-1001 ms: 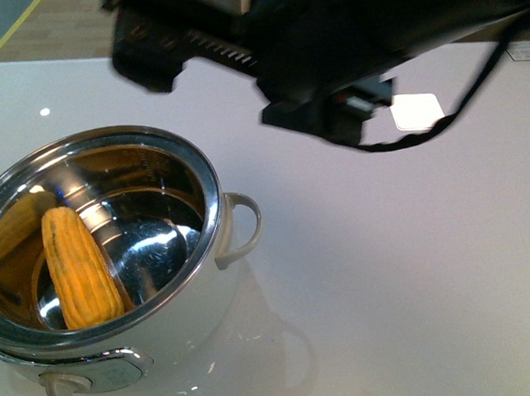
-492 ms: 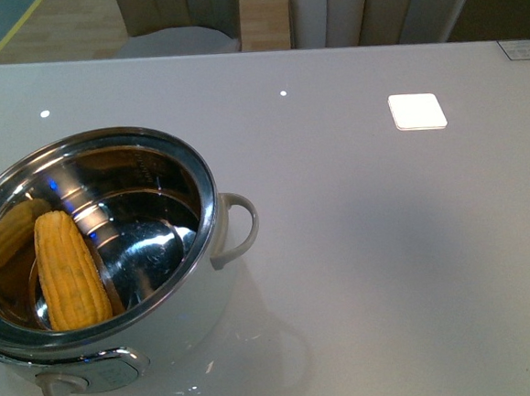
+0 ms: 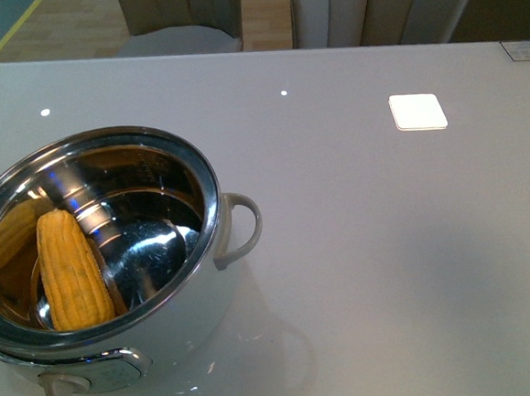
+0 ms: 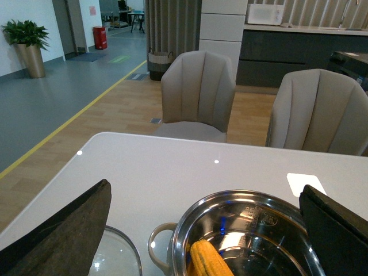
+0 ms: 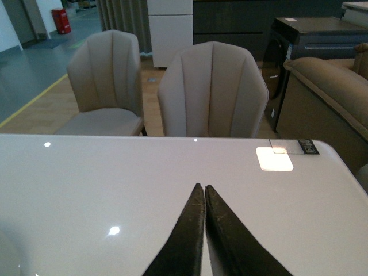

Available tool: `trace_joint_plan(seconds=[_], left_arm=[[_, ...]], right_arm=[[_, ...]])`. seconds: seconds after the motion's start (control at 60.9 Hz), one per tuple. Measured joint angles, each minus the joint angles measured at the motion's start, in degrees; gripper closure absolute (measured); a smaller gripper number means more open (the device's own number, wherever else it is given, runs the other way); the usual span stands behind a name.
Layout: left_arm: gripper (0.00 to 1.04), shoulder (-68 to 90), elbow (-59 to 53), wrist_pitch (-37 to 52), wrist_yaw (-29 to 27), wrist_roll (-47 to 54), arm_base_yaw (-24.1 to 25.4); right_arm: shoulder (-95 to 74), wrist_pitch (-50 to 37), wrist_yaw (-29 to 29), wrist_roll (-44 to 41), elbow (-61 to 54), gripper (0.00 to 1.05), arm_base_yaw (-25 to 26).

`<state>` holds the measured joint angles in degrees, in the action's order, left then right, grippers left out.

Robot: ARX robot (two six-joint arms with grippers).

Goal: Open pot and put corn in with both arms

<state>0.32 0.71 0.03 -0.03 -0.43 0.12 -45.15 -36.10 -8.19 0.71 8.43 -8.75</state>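
Observation:
The pot stands open at the table's front left, its steel rim also in the left wrist view. The corn lies inside it against the left wall, tip up. Neither arm shows in the front view. My left gripper is open short of the pot, its two dark fingers spread narrower than the pot's mouth, with nothing between them. A glass lid lies on the table beside the pot. My right gripper is shut on nothing over bare table, away from the pot.
Beige chairs stand beyond the table's far edge. A bright white square marks the far right of the table, and a small label sits near that corner.
A black arm that crossed the top of the front view two seconds ago has left that view. The corn has settled slightly inside the pot.

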Motion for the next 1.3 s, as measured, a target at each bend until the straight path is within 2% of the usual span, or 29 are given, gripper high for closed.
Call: trace_joint_plan(seconds=[0.23,0.295,0.361,0.525,0.624,1.296], left_arm=[[0.07,0.00,0.00,0.00,0.00,0.00,0.00],[0.07,0.00,0.00,0.00,0.02,0.00,0.00],[0.07,0.00,0.00,-0.02,-0.02,-0.02,0.00],[0.07,0.00,0.00,0.00,0.00,0.00,0.00],[0.07,0.00,0.00,-0.02,0.00,-0.02,0.00],[0.07,0.00,0.00,-0.02,0.00,0.00,0.00]], right_arm=[[7.50,3.98,2.95,-0.35,-3.63,1.03,3.21],[9.81,5.49,7.50,-0.39,-4.33,1.03,6.54],[12.13,7.08,7.72,-0.39,-4.98,1.03,8.37],[16.68,10.40,8.07,-0.39,-6.25,1.03,8.52],[17.99,9.29,8.00,-0.39,-7.45,1.03,8.57],[33.70,24.63,8.17,-0.39,-7.45,1.03,8.57]])
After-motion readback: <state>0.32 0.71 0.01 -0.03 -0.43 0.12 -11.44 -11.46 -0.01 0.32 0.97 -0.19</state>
